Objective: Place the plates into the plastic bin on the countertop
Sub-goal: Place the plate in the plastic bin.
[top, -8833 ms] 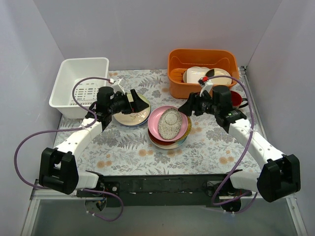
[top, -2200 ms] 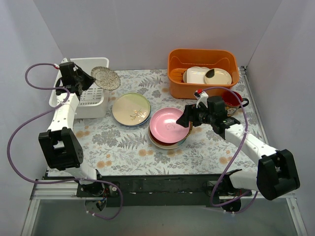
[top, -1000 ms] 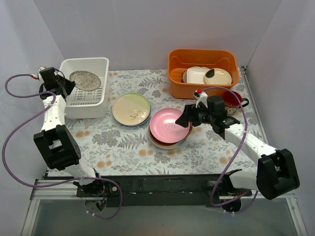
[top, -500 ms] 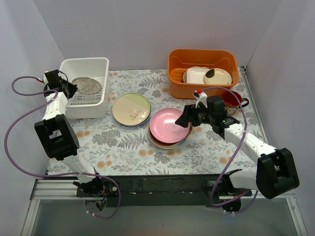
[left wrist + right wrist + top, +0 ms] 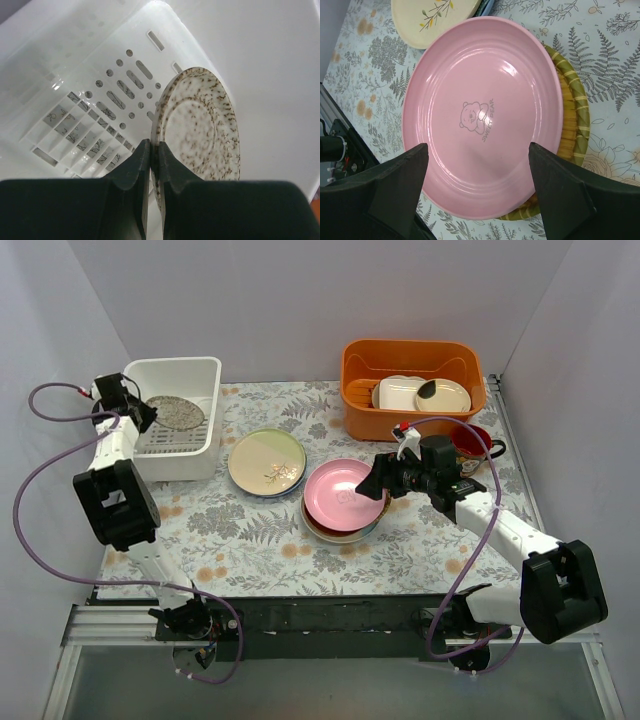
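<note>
My left gripper (image 5: 140, 412) (image 5: 155, 160) is shut on the rim of a silvery white speckled plate (image 5: 175, 412) (image 5: 200, 132), holding it inside the white plastic bin (image 5: 205, 375) (image 5: 60, 65) above its slotted bottom. My right gripper (image 5: 372, 483) (image 5: 477, 165) stands open just above the pink plate (image 5: 340, 492) (image 5: 480, 115), which tops a stack with a yellow woven-look plate (image 5: 572, 120) under it. A cream-green plate with a leaf sprig (image 5: 266, 461) (image 5: 432, 17) lies on the countertop (image 5: 250, 540) between bin and stack.
An orange tub (image 5: 410, 360) with cream dishes (image 5: 420, 393) stands at the back right. A red mug (image 5: 478, 443) sits beside it, behind my right arm. Grey walls close in the left, right and back sides.
The left arm has carried the speckled plate from above the bin's rim down into the bin, and in the last half second shifted slightly. The right arm has moved down a little and opened its gripper wider.
</note>
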`<state>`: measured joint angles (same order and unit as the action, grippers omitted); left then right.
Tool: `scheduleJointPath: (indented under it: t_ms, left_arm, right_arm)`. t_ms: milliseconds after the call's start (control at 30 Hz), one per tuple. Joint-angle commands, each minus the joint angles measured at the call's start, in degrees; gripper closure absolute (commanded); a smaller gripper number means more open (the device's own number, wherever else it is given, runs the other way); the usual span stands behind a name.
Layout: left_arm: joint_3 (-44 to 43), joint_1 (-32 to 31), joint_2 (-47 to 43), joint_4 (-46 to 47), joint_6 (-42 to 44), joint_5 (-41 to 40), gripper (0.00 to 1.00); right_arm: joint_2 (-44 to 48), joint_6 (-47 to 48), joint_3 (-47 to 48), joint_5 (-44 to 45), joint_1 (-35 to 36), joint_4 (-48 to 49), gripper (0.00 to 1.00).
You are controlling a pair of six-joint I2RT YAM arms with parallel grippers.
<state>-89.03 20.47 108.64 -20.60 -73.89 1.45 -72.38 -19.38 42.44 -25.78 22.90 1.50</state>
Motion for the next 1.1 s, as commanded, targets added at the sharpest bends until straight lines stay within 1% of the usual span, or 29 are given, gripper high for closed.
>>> scheduleJointPath:
  t_ms: [0, 133, 267, 367, 800, 1067]
  left_arm:
    - [-4.3, -1.9, -0.1, 0.6, 2.6, -3.5, 1.00]
    - [-6.9, -3.2, 1.7, -0.1, 4.1, -4.6, 1.00]
    - [-11.6, -4.0, 4.7, -2.9, 5.3, -4.7, 1.00]
    - [-13.1, -4.5, 6.4, -3.9, 6.2, -5.2, 1.00]
    - [-14.5, -4.6, 9.0, -5.3, 8.3, -5.4, 1.00]
    - [-18.2, -5.7, 12.7, -9.8, 11.0, -6.0, 1.00]
  right_arm:
    - [-0.2, -0.3, 0.0, -0.9, -0.1, 2.4, 0.12]
    - [0.1, -0.3, -0.3, -0.9, -0.1, 2.4, 0.12]
    - [0.2, -0.2, -0.7, -0.9, -0.1, 2.5, 0.12]
    - [0.2, -0.3, -0.9, -0.9, -0.1, 2.7, 0.12]
    - [0.1, 0.0, -0.6, -0.8, -0.1, 2.4, 0.12]
    - [0.0, 0.0, -0.3, -1.3, -0.1, 2.0, 0.12]
